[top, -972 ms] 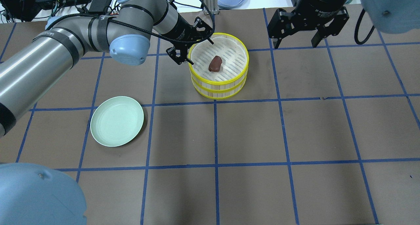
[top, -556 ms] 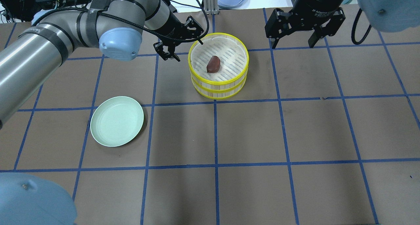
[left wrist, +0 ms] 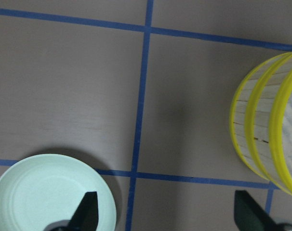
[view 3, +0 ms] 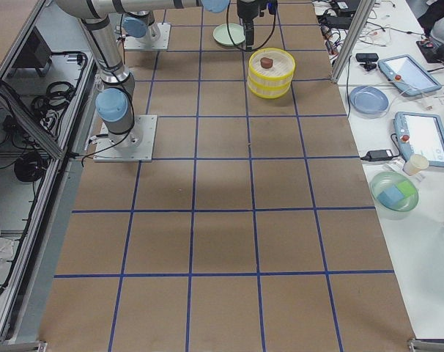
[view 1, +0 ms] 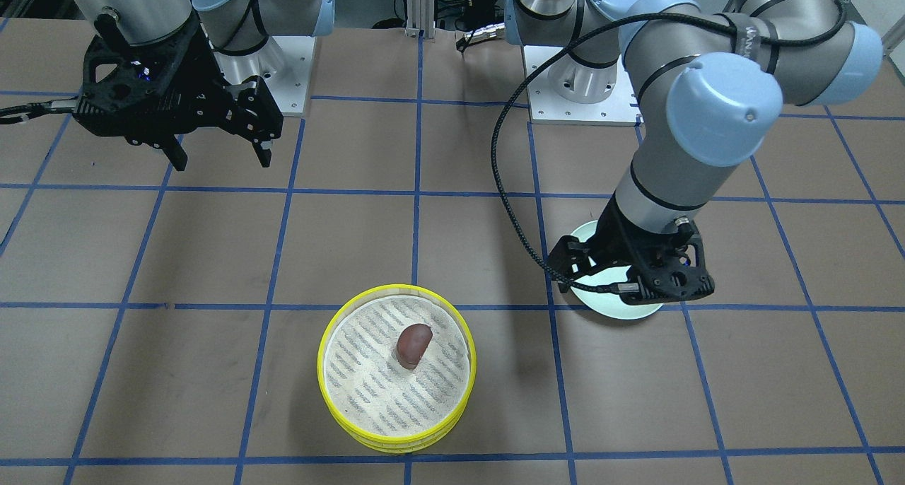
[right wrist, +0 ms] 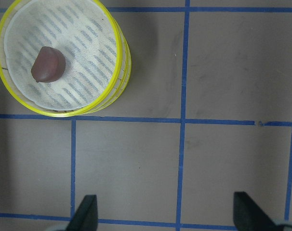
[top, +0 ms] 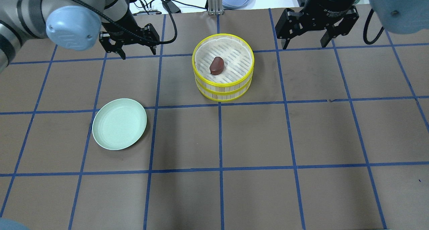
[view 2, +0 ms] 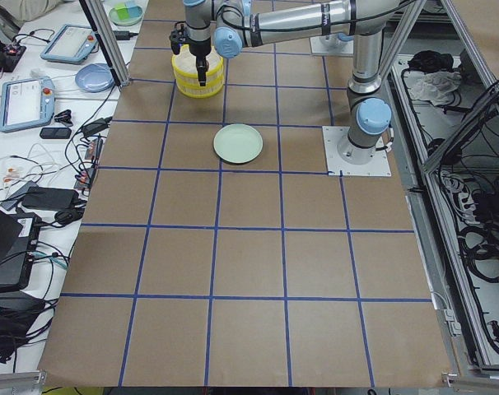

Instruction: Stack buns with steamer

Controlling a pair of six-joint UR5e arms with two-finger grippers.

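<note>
The left gripper (top: 138, 53) has drawn away from the rim of the steamer (top: 223, 89), where it hung a second ago. It now hangs well apart from it, on the left, and its arm has swung back with it. The brown bun (top: 216, 65) has shifted slightly leftward on the mesh.

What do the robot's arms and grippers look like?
Both arms are silver-grey tubes with pale blue round joint caps. The left arm carries a black braided cable and black straps. The left gripper and right gripper are black, with two fingers.
</note>
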